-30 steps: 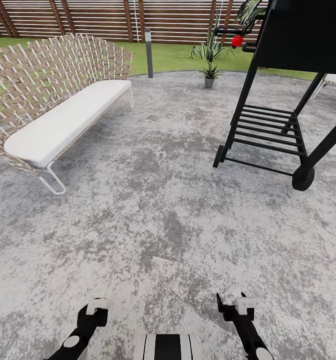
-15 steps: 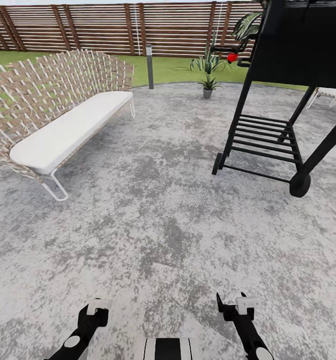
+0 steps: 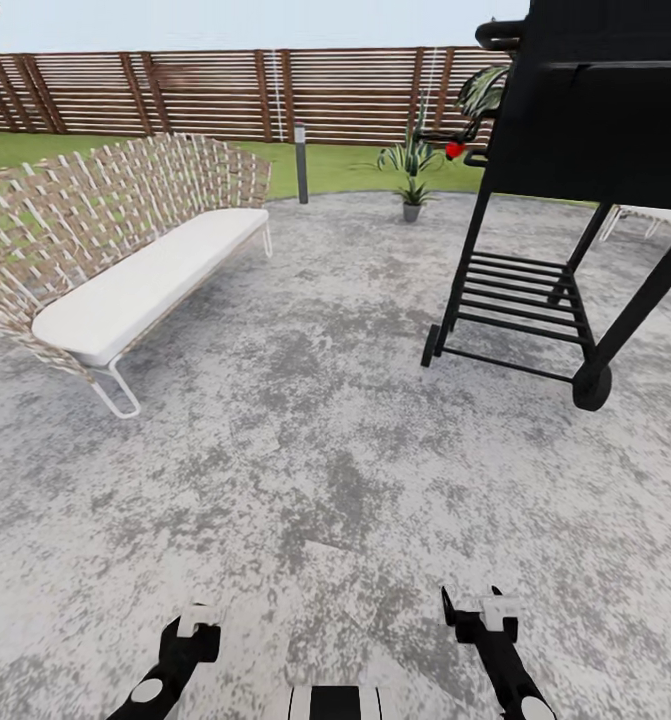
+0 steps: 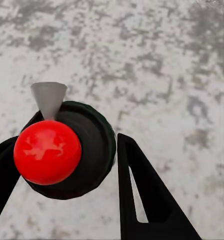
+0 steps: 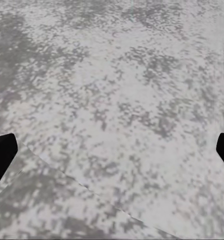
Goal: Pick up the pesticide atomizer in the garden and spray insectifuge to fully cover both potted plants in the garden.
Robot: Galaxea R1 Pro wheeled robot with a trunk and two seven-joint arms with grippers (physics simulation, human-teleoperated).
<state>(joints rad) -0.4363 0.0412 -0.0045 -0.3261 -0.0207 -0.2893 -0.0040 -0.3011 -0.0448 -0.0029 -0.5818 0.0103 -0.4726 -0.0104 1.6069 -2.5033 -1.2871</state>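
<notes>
Atomizer (image 4: 67, 150) clamped in left gripper (image 4: 67, 165); right gripper (image 5: 112, 150) wide open, empty. Risk: grill (image 3: 575, 200) ahead-right snags arm.

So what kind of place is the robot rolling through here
Most likely a back garden patio: mottled grey stone paving, a woven wicker bench with a white cushion, a black grill on wheels, and a brown slatted wooden fence behind a strip of green lawn.
</notes>
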